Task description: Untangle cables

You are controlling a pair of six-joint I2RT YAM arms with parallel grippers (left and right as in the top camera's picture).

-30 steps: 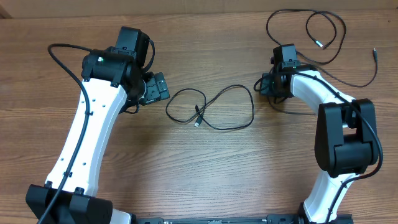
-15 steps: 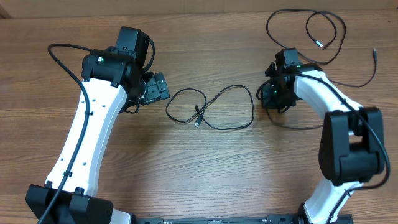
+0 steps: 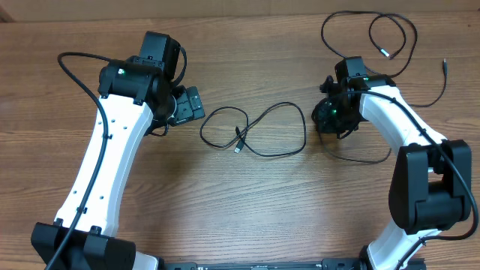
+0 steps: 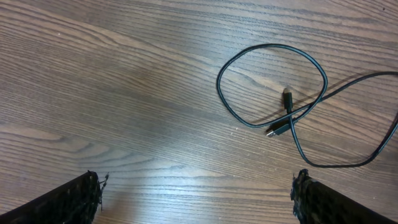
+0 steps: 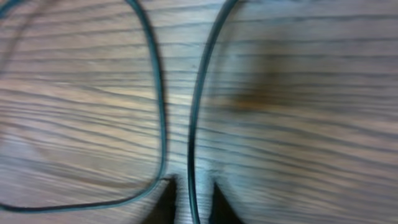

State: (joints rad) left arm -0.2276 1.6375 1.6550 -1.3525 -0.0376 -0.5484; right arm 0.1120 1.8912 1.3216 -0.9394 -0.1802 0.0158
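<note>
The looped cable (image 3: pixel 239 139) at the centre of the table (image 3: pixel 300 210) looks light, limp and springy, best pinched mid-strand near its crossing. It lies just ahead of the left gripper (image 4: pixel 199 202), whose fingers (image 4: pixel 68 199) are spread wide. A second cable (image 5: pixel 194 124) runs between the right gripper's (image 5: pixel 193 200) barely parted fingertips (image 5: pixel 166 198); whether they pinch it I cannot tell.

A brown wooden table (image 3: pixel 247 202) is seen, its grain run lengthwise and marked by pale glare.
</note>
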